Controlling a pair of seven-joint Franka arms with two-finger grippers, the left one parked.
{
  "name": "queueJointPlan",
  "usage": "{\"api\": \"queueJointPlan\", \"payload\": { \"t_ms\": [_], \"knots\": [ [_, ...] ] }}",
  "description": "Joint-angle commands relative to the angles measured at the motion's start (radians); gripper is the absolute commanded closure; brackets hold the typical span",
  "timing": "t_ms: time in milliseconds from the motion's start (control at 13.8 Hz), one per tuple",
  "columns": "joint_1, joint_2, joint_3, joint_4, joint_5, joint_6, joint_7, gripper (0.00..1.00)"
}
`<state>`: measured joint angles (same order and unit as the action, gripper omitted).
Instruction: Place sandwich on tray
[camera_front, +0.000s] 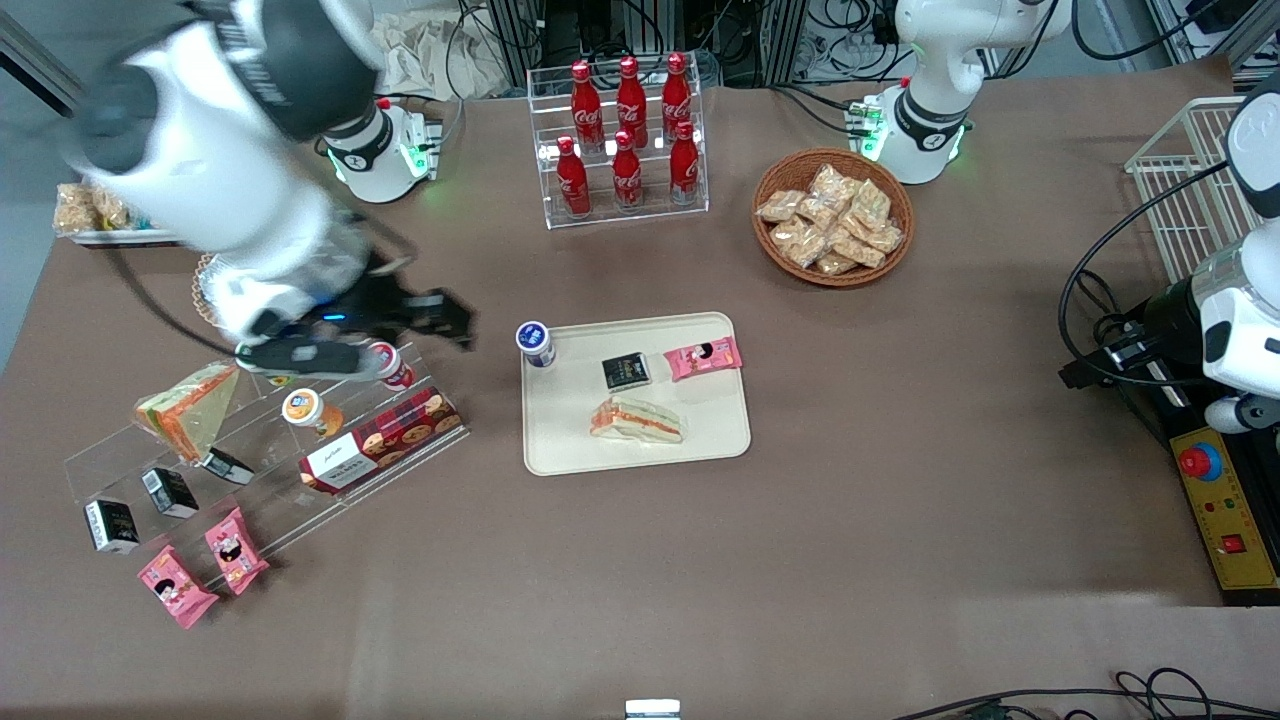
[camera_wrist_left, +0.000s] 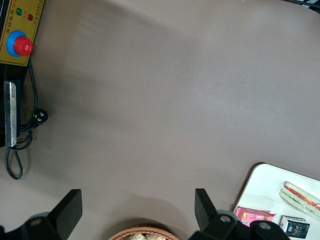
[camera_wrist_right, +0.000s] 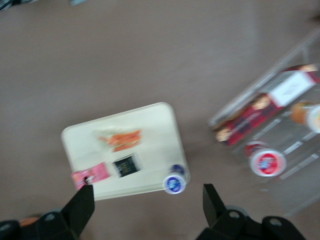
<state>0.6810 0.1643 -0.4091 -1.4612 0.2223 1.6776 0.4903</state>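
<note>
The sandwich (camera_front: 636, 419) lies on the tray (camera_front: 715, 435), frame centre. It looks light, soft and slippery-wrapped, best pinched gently across its flat faces. The gripper (camera_wrist_right: 148, 201), fingers wide and empty, hovers above the clear rack (camera_front: 260, 455) at frame left.

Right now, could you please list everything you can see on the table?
tray: one, cream-beige, mid-table
sandwich: one, cream with red-orange stripe, on the tray
small packets: two, black and pink, on the tray
cup: one, blue-lidded, at the tray's corner
cola bottles: six, red, in a clear stand
basket: one, brown wicker, holding snack packs
clear rack: one, holding snacks, toward the working arm's end
gripper: one, black, by the rack, jaws open
</note>
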Motion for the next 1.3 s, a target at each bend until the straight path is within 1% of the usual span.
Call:
{"api": "queueJointPlan", "payload": {
  "t_ms": [0,72,145,289,434,578,723,867,940,1012,1229],
  "knots": [
    [-0.244,-0.048,0.157,-0.008,-0.119,-0.071,-0.178,0.03],
    [-0.336,-0.054,0.200,-0.016,-0.135,-0.065,-0.270,0.03],
    [-0.398,-0.058,0.217,-0.016,-0.138,-0.062,-0.312,0.03],
    [-0.498,-0.092,0.252,-0.024,-0.141,-0.082,-0.334,0.03],
    [-0.576,-0.141,0.300,-0.053,-0.141,-0.102,-0.418,0.03],
    [-0.592,-0.158,0.308,-0.054,-0.139,-0.153,-0.412,0.03],
    [-0.592,-0.184,0.314,-0.117,-0.139,-0.145,-0.407,0.03],
    [-0.595,-0.228,0.316,-0.244,-0.139,-0.055,-0.407,0.03],
    [-0.598,-0.255,0.334,-0.304,-0.139,-0.008,-0.407,0.03],
    [-0.606,-0.258,0.354,-0.311,-0.139,-0.006,-0.412,0.03],
    [-0.597,-0.250,0.363,-0.286,-0.138,-0.016,-0.409,0.03]
  ]
}}
